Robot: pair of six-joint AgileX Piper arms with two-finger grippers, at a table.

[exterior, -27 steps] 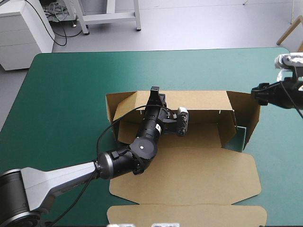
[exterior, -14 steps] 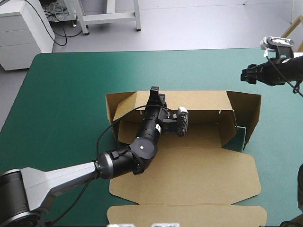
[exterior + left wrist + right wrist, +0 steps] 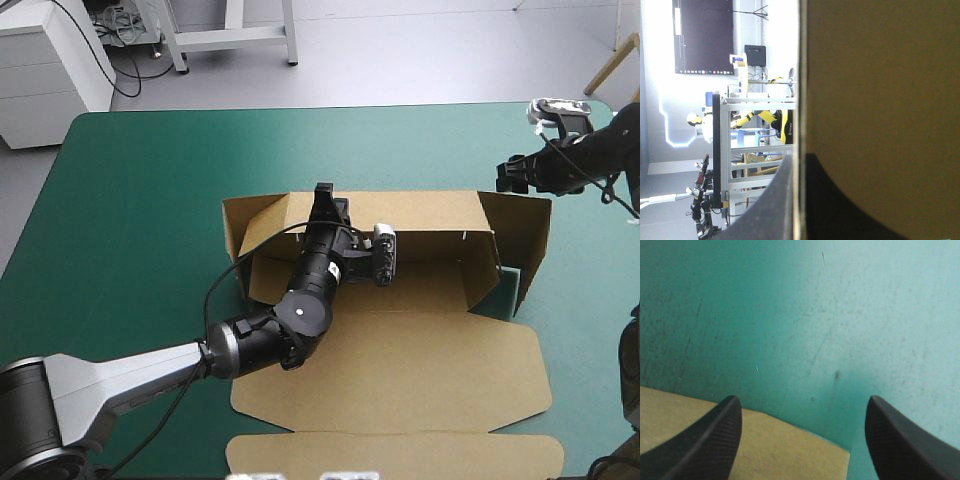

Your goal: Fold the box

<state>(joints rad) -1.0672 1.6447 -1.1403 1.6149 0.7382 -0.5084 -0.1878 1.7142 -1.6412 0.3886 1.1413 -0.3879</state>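
The brown box (image 3: 400, 290) lies in the middle of the teal-green table (image 3: 140, 200), unmoved since the earlier pictures, with its back wall (image 3: 420, 215) raised and its lid (image 3: 420, 370) flat toward the near edge. From the left, the left arm reaches low across the tray, as before. The left gripper (image 3: 326, 198) points away from the robot, its black fingers (image 3: 775, 200) pressed almost together on the left part of the back wall. At the right, the right gripper (image 3: 508, 176) has swung down and to the left near the raised end flap (image 3: 525, 240). It now hovers just beyond the flap's far corner, fingers (image 3: 715, 435) spread wide and holding nothing. The flap stands unaided, so the arm is probably lining up a fresh hold.
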